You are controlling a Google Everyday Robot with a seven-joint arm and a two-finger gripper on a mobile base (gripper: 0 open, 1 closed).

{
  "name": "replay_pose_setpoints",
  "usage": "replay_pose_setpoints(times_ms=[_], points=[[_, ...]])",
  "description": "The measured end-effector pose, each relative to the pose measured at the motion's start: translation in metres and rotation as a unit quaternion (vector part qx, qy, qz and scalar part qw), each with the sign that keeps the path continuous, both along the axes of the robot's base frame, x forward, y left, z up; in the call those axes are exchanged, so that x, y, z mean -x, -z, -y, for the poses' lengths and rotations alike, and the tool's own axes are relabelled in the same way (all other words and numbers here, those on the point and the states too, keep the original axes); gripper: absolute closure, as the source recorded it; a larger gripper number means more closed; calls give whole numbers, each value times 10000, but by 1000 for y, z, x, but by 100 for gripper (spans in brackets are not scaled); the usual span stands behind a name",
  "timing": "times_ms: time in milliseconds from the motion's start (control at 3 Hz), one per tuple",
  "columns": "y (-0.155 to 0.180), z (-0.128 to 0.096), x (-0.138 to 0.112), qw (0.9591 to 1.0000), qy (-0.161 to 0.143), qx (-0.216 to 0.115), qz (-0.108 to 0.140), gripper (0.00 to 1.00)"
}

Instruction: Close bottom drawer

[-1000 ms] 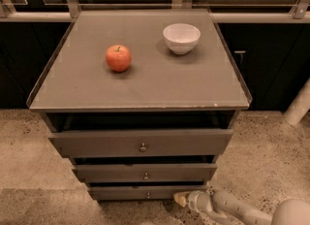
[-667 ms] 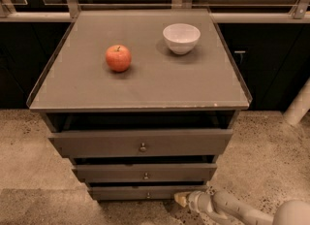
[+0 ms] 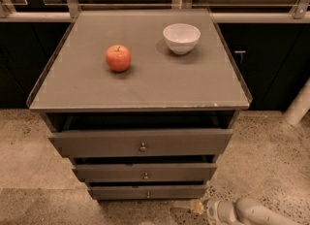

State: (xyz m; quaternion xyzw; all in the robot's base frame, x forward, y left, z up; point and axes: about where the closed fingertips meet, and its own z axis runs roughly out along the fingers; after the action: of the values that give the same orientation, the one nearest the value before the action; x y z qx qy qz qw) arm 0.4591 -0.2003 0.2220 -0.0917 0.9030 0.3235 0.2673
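The bottom drawer point(image 3: 147, 192) is the lowest and narrowest grey-brown front of the cabinet, with a tiny metal knob at its centre. It stands a little forward of the cabinet body, as do the two drawers above it. My gripper point(image 3: 193, 205) is low at the bottom right, on a pale arm that comes in from the right edge. Its yellowish tip is just below and to the right of the bottom drawer's front, close to the floor.
A red apple point(image 3: 118, 57) and a white bowl point(image 3: 181, 38) sit on the cabinet top point(image 3: 145, 83). The middle drawer point(image 3: 144, 172) and the tallest top drawer point(image 3: 140, 142) stick out further. Speckled floor surrounds the cabinet. A white post point(image 3: 298, 105) stands at right.
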Motion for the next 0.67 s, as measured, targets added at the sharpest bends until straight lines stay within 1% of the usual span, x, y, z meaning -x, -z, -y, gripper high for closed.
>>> replay_pose_setpoints(times_ms=[333,667], points=[[-19,4,8,9999,-72,70,49,82],[-18,4,7,9999,-69,65,48,57]])
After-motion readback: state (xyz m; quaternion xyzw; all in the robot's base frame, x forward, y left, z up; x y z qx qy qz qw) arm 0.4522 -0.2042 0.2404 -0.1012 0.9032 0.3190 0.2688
